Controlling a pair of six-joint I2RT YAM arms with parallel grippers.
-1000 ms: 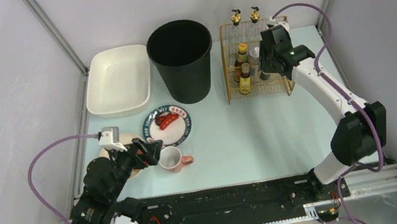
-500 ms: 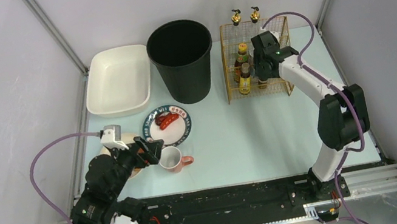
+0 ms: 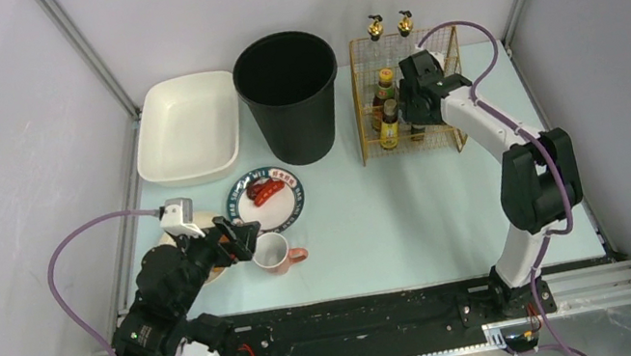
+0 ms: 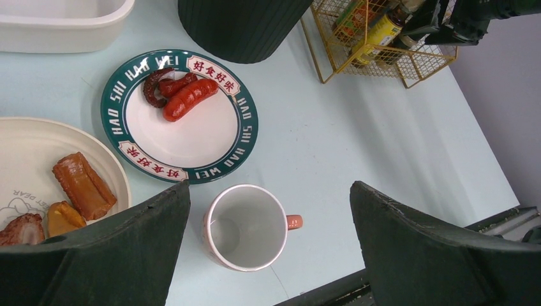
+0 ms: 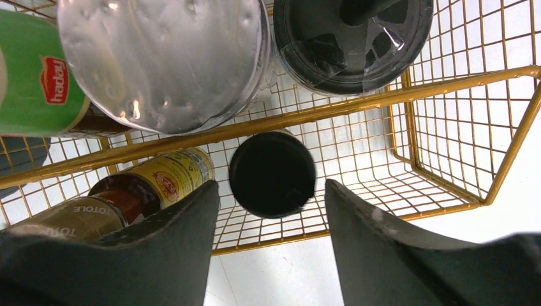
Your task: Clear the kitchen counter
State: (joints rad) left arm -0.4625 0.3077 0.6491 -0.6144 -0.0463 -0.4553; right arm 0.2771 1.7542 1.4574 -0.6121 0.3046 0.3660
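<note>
Over at the near left of the pale mint-green kitchen counter, a round cream plate carries a few brown chunks of food. By its right edge the left gripper hangs with its two black fingers spread as wide as they go and nothing held between them. From its wrist view, a white mug with a pink handle stands on the counter below the gap. Just beyond the mug sits a round white plate with a dark green lettered rim, with red sausages lying on its far side. In the far left corner is a white rectangular tray, and to its right a tall black plastic bin. Further right, along the far side, stands a gold wire rack holding bottles and jars. The right gripper reaches down into the rack. Its fingers are parted either side of a round black cap, with a sliver of gap on each side, gripping nothing.
</note>
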